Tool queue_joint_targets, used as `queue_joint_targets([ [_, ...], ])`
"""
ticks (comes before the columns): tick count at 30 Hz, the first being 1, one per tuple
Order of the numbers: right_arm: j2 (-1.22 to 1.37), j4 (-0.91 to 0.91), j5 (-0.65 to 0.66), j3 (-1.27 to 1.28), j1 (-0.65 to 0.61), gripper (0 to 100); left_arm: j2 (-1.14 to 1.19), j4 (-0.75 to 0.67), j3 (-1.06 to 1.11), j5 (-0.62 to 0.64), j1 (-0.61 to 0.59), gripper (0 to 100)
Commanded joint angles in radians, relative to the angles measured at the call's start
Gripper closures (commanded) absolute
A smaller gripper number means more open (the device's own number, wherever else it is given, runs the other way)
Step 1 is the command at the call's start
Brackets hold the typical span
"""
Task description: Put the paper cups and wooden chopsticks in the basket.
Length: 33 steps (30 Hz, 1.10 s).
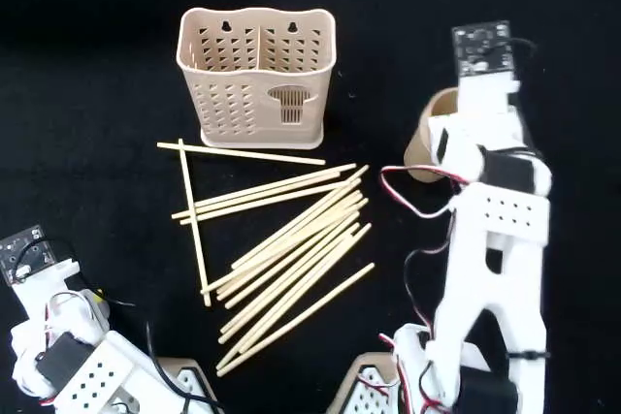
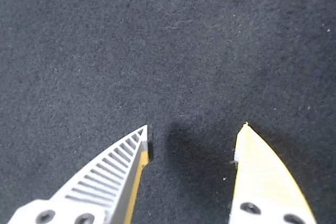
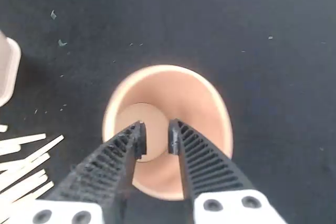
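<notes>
1. Black cloth (image 1: 97,94) covers the table; the beige slotted basket (image 1: 257,75) stands upright on it and holds nothing.
2. Wooden chopsticks (image 1: 281,249) lie loose on the cloth in front of the basket. The nearest one lies just beside its base, and the rest fan away from it in a rough pile.
3. One paper cup (image 3: 194,93) sits apart from the basket, on the right arm's side, with its mouth facing that arm's wrist camera (whether it stands or lies I cannot tell).
4. The right gripper (image 3: 156,140) is over the cup's mouth with both tips pointing inside the rim. Its jaws stand a narrow gap apart, with nothing between them.
5. The left gripper (image 2: 194,135) is well away from the basket, beyond the chopsticks, over bare cloth. Its jaws are spread wide and hold nothing.
</notes>
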Motion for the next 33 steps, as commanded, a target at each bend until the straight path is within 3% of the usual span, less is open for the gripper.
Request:
queue_joint_targets([
  [1,0.039,-0.015,-0.009,-0.071,-0.012,89.6,-0.006,0.008,0.016,0.003,-0.001,73],
  [13,0.087,0.071,-0.006,-0.183,-0.009,89.3,-0.006,0.008,0.016,0.003,-0.001,73],
  [19,0.097,0.080,0.003,-0.275,0.086,88.5,-0.006,0.008,0.016,0.003,-0.001,73],
  [21,0.101,0.080,0.037,-0.277,0.101,83.9,-0.006,0.008,0.016,0.003,-0.001,73],
  [33,0.355,0.087,0.064,-0.374,0.103,82.2,-0.006,0.008,0.016,0.003,-0.001,73],
])
